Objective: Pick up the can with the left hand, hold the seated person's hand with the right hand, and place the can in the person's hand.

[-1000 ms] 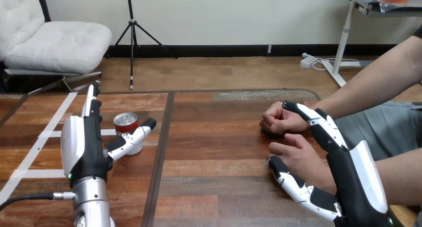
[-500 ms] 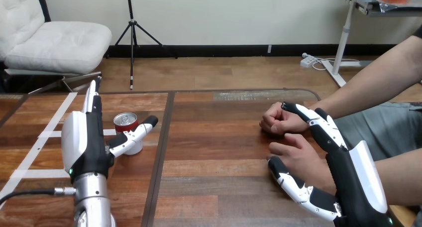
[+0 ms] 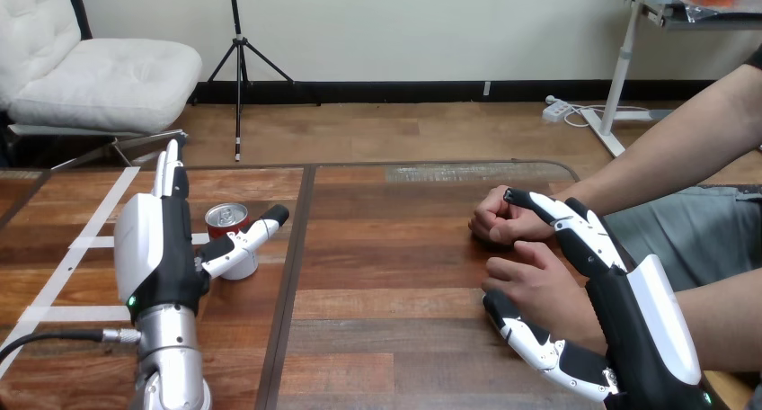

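Wooden bench (image 3: pixel 386 248), as I read it: can (image 3: pixel 225 219) upright toward left edge, unlifted; left robot hand (image 3: pixel 162 248) spread beside it, thumb across its front (no grip). Right robot hand (image 3: pixel 629 338) splayed, flanking person's hand (image 3: pixel 539 289) near right edge, unclasped. All steps outstanding.

Left robot hand (image 3: pixel 162 248) beside can (image 3: pixel 226 221); right robot hand (image 3: pixel 633 316) flanks person's hand (image 3: pixel 536 284).
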`<state>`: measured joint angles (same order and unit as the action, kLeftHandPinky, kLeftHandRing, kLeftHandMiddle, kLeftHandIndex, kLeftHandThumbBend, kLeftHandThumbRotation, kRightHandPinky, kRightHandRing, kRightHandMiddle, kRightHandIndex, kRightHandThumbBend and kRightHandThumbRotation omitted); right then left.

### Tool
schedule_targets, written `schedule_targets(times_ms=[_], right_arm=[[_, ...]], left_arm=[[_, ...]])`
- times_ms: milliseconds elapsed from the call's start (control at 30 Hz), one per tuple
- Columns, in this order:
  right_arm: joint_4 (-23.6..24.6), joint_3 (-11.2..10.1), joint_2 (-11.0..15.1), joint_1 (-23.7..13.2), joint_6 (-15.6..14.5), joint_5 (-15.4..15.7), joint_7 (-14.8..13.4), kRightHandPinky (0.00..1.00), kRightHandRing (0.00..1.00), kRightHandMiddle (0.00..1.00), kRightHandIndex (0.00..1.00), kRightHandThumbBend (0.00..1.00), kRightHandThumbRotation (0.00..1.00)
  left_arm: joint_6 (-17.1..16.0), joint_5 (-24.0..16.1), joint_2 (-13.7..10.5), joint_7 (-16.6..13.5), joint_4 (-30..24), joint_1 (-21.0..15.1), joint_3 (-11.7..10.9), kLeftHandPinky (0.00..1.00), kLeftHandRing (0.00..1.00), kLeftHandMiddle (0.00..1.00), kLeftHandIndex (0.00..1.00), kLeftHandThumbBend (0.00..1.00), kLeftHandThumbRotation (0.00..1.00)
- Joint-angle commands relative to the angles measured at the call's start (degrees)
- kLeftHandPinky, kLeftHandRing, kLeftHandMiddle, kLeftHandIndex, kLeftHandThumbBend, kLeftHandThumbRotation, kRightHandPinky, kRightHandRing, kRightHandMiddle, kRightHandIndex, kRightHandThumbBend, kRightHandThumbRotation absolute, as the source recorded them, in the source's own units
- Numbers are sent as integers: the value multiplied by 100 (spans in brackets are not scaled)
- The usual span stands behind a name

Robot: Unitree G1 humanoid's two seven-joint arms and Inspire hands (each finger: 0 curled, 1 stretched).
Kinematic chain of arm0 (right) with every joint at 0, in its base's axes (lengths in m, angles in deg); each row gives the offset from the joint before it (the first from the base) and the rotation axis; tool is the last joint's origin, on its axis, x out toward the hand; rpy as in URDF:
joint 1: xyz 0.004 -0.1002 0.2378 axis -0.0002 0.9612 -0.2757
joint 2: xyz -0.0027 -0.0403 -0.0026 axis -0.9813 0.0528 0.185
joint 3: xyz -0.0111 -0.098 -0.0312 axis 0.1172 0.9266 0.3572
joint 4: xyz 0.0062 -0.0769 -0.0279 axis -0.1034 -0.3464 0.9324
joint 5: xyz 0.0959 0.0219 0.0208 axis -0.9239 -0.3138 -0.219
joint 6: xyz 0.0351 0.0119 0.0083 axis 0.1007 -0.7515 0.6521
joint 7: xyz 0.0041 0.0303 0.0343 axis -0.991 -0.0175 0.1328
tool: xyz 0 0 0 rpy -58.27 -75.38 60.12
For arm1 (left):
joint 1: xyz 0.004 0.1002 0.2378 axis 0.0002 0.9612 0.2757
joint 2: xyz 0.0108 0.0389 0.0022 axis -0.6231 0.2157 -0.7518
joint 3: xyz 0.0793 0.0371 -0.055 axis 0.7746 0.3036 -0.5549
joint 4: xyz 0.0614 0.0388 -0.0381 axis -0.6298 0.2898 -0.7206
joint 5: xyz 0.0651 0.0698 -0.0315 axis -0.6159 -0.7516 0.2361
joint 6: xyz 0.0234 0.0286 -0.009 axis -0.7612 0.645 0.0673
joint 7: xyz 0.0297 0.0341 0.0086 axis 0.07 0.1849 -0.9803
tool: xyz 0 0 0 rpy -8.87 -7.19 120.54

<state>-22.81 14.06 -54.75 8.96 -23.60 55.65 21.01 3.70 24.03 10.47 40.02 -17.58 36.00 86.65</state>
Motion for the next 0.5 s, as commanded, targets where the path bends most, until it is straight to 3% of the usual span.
schedule_targets(times_ms=[0,467], right_arm=[[77,-19,43,-333,58,-69,2,100,92,89,86,42,34],[93,-6,57,-323,59,-38,-1,100,92,88,86,43,34]], left_arm=[[87,-62,-157,27,29,-474,101,80,90,96,97,90,47],[272,-74,-169,97,203,-675,195,78,89,95,96,91,48]])
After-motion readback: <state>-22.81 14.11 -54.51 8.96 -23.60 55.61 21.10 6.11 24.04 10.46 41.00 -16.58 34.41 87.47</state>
